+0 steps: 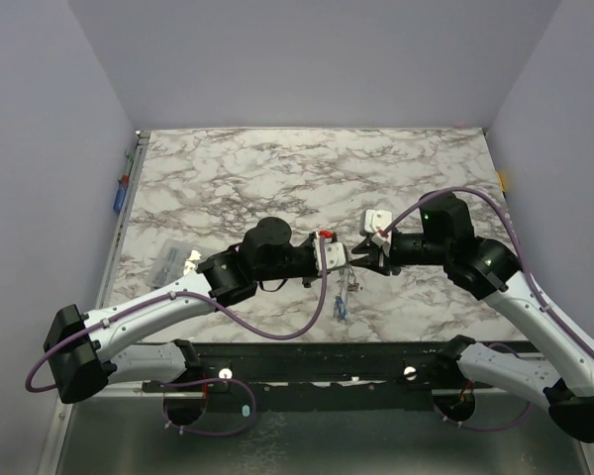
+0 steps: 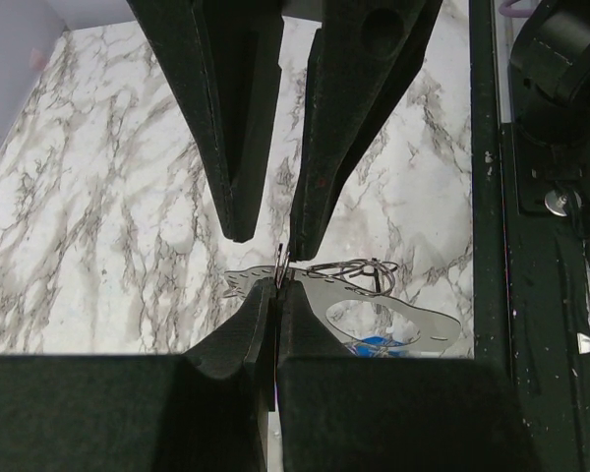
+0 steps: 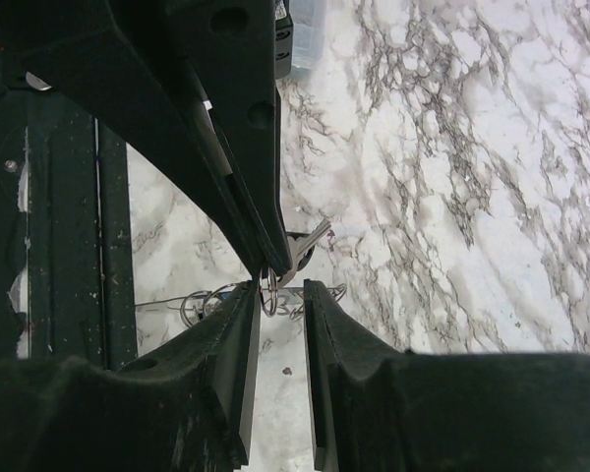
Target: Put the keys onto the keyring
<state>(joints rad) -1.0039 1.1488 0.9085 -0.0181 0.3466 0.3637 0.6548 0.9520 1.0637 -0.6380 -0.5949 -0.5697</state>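
Note:
My left gripper [image 1: 343, 259] is shut on the keyring [image 2: 278, 264], a small thin wire loop seen edge-on at its fingertips [image 2: 275, 290]. A flat silvery key piece [image 2: 393, 307], thin wire loops [image 2: 359, 267] and a blue tag [image 2: 382, 344] hang from it. In the top view the bunch [image 1: 345, 297] dangles well above the marble. My right gripper [image 1: 364, 252] is open, tip to tip with the left one. In the right wrist view its jaws [image 3: 280, 295] stand either side of the keyring [image 3: 271, 293], with a silvery key [image 3: 313, 244] behind.
A clear plastic bag [image 1: 170, 259] lies on the marble table [image 1: 277, 168] behind the left arm. The dark front rail [image 1: 317, 361] runs along the near edge.

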